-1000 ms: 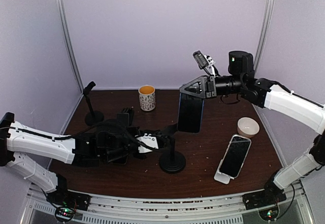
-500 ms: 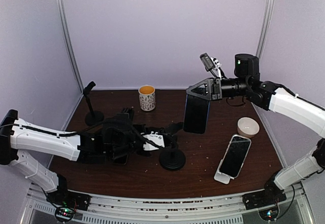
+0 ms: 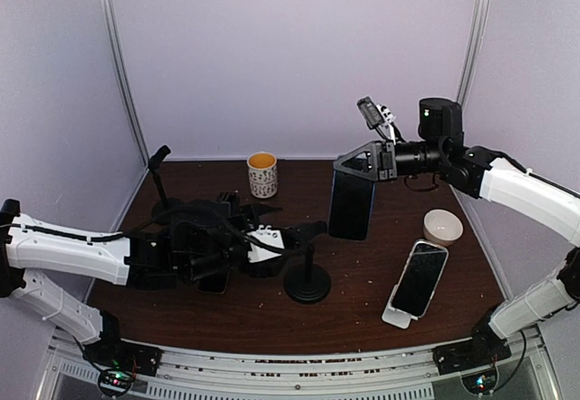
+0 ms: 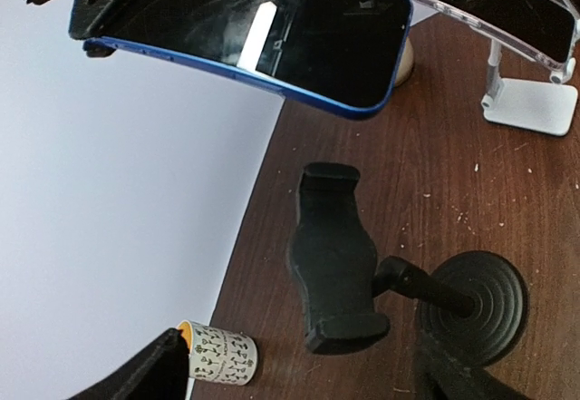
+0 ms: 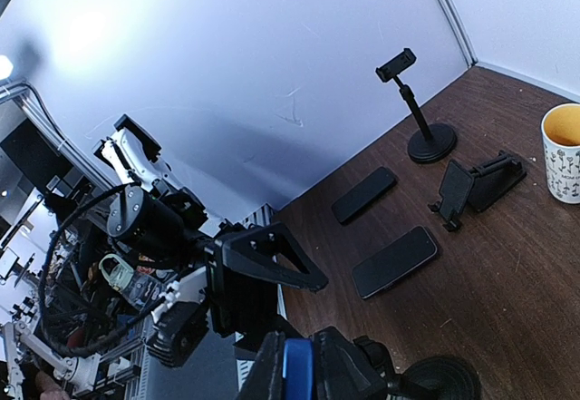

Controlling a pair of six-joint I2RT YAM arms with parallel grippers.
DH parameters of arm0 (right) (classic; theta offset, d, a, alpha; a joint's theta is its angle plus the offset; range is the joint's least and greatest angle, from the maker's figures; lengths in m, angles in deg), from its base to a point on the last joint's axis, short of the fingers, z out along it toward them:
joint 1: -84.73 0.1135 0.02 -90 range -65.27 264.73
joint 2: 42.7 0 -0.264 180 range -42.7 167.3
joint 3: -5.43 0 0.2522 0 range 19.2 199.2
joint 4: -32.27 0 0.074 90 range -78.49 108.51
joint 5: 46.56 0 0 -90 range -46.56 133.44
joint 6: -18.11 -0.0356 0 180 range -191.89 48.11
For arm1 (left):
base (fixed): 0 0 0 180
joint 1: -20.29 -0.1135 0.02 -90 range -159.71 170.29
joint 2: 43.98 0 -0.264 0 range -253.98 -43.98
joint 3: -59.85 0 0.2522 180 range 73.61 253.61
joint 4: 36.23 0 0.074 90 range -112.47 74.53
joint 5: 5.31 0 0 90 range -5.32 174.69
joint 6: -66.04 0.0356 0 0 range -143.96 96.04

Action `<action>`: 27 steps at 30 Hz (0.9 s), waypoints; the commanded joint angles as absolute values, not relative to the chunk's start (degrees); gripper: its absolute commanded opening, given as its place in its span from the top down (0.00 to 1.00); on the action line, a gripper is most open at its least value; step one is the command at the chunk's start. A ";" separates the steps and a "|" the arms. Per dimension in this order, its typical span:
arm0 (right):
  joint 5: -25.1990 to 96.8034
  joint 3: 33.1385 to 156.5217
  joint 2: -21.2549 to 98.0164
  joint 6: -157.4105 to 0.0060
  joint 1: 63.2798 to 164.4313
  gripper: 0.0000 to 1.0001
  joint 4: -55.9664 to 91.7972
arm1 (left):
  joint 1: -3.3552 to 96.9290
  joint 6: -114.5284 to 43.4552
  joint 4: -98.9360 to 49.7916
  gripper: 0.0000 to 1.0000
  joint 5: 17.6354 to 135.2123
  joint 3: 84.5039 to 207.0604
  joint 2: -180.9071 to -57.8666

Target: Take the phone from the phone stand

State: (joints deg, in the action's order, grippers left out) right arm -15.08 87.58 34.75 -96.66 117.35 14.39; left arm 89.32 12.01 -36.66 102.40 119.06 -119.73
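The phone (image 3: 352, 202), dark with a blue edge, hangs upright in the air above the table, and my right gripper (image 3: 364, 164) is shut on its top end. In the right wrist view its blue edge (image 5: 297, 373) shows pinched between the two fingers. The phone stand (image 3: 308, 284), black with a round base and a clamp (image 4: 335, 255), stands empty to the lower left of the phone. My left gripper (image 3: 283, 223) is open just left of the clamp. Its fingers (image 4: 145, 377) lie wide on either side of the clamp without touching it.
A patterned mug (image 3: 263, 174) stands at the back. A white bowl (image 3: 443, 227) and a second phone on a white stand (image 3: 419, 278) are at the right. A tall black stand (image 3: 163, 187) is at the back left. Two dark phones (image 5: 396, 261) and a small folding stand (image 5: 478, 182) lie near it.
My left gripper has opened, let go of the stand's clamp and drawn back a little to the left. The right gripper carried the phone up and right, away from the stand.
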 commanded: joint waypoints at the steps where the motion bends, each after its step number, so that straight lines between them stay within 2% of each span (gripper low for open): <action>1: -16.23 86.86 32.58 -96.63 116.11 1.00 17.51 | 89.02 7.29 -31.51 0.07 102.74 122.66 -116.90; 5: -16.47 85.90 32.20 -97.63 114.21 1.00 18.89 | 89.02 4.99 -25.29 0.02 105.14 127.54 -118.79; 17: -16.30 82.73 29.17 -99.27 106.58 1.00 20.49 | 89.37 4.36 -16.31 0.03 104.14 140.63 -129.85; 27: -17.24 81.58 29.54 -100.82 105.82 1.00 22.92 | 89.43 4.96 -10.75 0.23 106.49 146.81 -136.55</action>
State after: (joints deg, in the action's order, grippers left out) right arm -16.00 81.78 30.73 -99.42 106.22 18.61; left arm 89.34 5.04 -12.29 105.37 144.55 -135.24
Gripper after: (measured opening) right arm 0.101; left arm 0.796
